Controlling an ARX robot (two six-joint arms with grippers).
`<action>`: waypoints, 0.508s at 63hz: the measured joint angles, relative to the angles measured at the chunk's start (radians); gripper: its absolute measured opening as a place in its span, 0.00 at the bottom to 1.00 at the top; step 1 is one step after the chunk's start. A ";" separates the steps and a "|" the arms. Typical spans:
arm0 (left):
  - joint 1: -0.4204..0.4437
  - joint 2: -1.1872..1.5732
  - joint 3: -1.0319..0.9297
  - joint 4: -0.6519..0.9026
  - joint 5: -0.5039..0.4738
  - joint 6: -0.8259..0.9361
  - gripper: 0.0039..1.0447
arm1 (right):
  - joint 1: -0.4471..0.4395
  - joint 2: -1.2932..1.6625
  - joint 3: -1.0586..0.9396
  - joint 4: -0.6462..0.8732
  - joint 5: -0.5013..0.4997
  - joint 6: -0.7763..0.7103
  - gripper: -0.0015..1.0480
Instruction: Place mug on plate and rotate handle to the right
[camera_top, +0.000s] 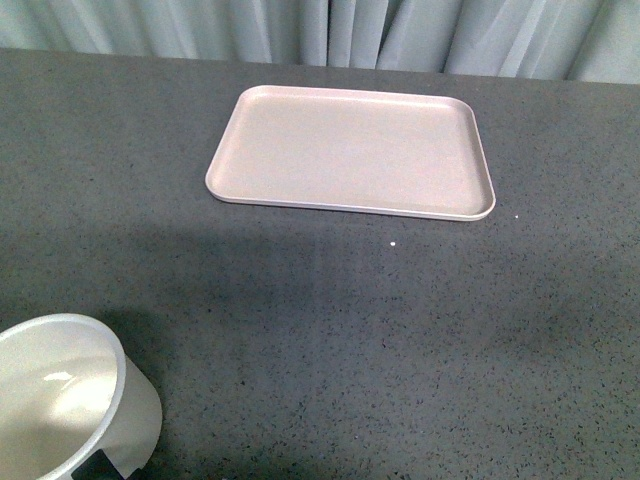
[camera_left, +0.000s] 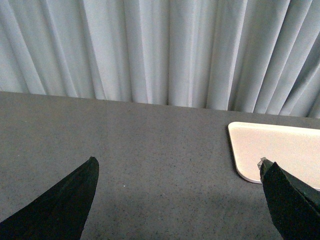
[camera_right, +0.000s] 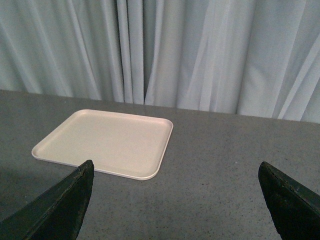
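Ok so the step in hand imo is going for the white enamel-style mug (camera_top: 60, 400), nothing's picked up yet. It's sitting upright on the dark grey speckled table (camera_top: 400, 330) at ~7 o'clock in the front view, half cut off by the frame. The flat rectangular pale pink-beige plate (camera_top: 350, 150) is lying up around 12 o'clock, well apart from it, w/ nothing on it.

My left claw (camera_left: 177, 200) is hanging w/ its black fingers spread wide, nothing between them. Right claw (camera_right: 175, 205) same deal, wide apart and empty. Both wrist cams are showing the plate and the pale grey pleated curtain (camera_left: 150, 50), neither is showing the mug.

Black loop handle: I'm only seeing a dark sliver (camera_top: 97, 465) at the mug's lower edge, can't tell if that's it or which way it's pointing.

Doing it well: the left claw is prob the closer one, so I'm planning on coming down over the rim, pinching the wall not the handle, keeping it level and setting it mid-plate. Then I'm re-gripping for the twist so the handle is ending up at 3 o'clock.
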 joint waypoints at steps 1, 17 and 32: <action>0.000 0.000 0.000 0.000 0.000 0.000 0.91 | 0.000 0.000 0.000 0.000 0.000 0.000 0.91; 0.000 0.000 0.000 0.000 0.000 0.000 0.91 | 0.000 0.000 0.000 0.000 0.000 0.000 0.91; 0.000 0.000 0.000 0.000 0.000 0.000 0.91 | 0.000 0.000 0.000 0.000 0.000 0.000 0.91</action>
